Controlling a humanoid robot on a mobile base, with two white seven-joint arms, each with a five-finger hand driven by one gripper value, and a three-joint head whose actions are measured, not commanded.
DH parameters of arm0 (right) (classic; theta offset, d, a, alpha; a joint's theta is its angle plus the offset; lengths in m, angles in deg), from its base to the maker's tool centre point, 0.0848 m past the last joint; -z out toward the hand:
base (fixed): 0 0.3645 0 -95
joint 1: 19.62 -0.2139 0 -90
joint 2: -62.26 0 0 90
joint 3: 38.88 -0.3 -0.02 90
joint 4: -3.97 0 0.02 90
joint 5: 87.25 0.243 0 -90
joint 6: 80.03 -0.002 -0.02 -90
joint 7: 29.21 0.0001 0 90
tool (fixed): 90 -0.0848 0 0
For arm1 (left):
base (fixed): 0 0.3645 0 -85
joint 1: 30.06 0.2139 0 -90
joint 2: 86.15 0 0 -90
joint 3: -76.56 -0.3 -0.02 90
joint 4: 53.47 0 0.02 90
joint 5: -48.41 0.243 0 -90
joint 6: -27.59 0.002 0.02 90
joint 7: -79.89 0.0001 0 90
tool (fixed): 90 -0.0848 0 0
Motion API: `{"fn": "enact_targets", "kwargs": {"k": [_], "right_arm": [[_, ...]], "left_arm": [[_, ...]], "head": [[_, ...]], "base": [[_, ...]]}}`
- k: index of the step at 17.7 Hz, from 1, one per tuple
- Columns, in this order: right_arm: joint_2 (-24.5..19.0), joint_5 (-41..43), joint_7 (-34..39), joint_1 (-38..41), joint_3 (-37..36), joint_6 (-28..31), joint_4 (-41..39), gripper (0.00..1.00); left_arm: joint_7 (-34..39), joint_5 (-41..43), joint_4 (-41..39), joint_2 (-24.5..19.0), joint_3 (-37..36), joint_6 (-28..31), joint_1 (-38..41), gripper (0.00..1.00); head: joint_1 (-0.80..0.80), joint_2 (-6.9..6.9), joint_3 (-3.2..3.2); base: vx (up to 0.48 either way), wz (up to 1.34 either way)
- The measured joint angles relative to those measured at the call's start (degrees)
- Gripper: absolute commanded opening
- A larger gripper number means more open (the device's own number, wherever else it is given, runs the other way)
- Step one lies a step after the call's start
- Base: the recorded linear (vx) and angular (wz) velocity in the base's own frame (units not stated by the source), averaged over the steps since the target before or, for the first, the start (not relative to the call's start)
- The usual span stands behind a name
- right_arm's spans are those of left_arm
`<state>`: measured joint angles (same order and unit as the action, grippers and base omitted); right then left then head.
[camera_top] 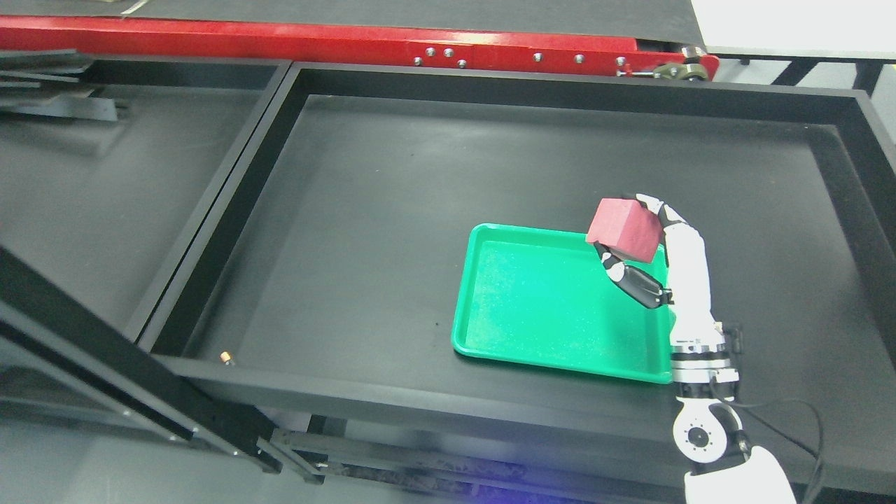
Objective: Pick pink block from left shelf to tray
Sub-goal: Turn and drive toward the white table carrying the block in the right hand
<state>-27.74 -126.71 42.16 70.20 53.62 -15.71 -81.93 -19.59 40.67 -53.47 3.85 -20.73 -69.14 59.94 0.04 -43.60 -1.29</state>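
Fingers [633,276] of the right hand [665,245] are wrapped around the pink block [625,228], holding it up over the green tray's [532,308] far right corner.

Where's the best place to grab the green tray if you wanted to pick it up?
Probably the green tray by its raised rim on the bare left edge, coming from the left. That lip gives fingers something to hook, and the right hand with the pink block crowds the other side.
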Motion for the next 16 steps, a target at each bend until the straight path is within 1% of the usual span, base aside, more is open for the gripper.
{"fn": "enact_targets", "kwargs": {"k": [6, 16], "right_arm": [[0.0, 1.1, 0.1, 0.1, -0.6, -1.0, -0.5, 0.04], [0.0, 1.6, 0.6, 0.2, -0.3, -1.2, -1.0, 0.05]], "left_arm": [[0.0, 0.0, 0.0, 0.0, 0.0, 0.0, 0.0, 1.00], [0.0, 0.0, 0.0, 0.0, 0.0, 0.0, 0.0, 1.00]], "head": [[0.00, 0.00, 0.00], [0.00, -0.02, 0.00]], "base": [[-0.084, 0.37], [-0.134, 0.74]]}}
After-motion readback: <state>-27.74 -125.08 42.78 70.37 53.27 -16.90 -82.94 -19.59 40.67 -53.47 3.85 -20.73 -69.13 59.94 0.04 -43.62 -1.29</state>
